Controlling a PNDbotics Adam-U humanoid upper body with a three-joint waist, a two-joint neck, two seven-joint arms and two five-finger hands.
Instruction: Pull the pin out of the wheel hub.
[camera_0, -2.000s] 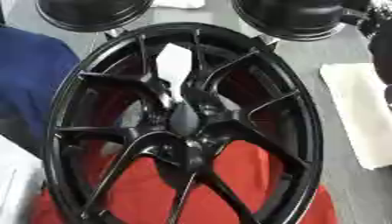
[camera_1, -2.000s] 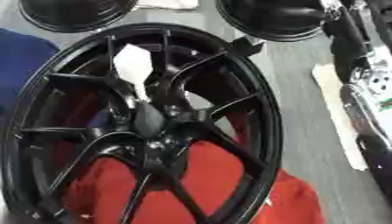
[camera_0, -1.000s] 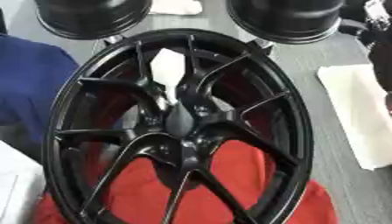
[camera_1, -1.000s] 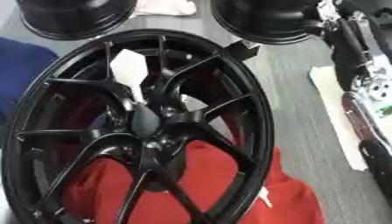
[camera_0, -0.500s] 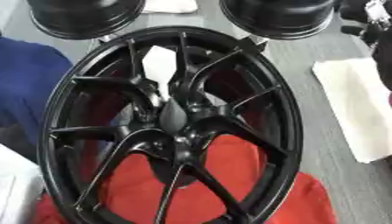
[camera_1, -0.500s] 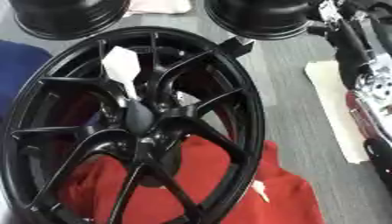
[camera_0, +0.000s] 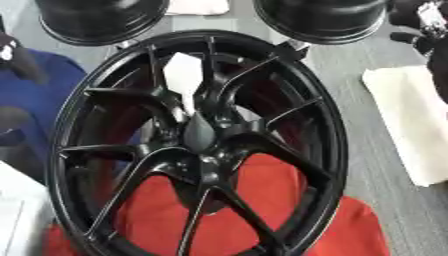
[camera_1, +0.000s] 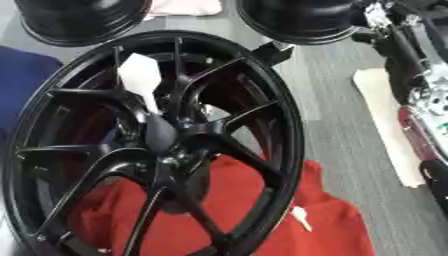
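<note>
Of the right hand, the fingers could not be made out: only the right arm (camera_1: 411, 55), black and silver, showed along the right edge, partly cut off. A dark shape (camera_0: 19, 60) at the left edge was perhaps the left hand; whether it was open I cannot tell. Neither touched the wheel (camera_0: 328, 150).

The black wheel stood tilted over a red cloth (camera_0: 280, 215). Its hub (camera_0: 199, 136) was in the middle of the spokes, and the pin there was a grey cone. A white piece (camera_0: 182, 75) showed between the upper spokes. A blue cloth (camera_0: 44, 105) lay at the left and a white cloth (camera_0: 411, 125) at the right.
</note>
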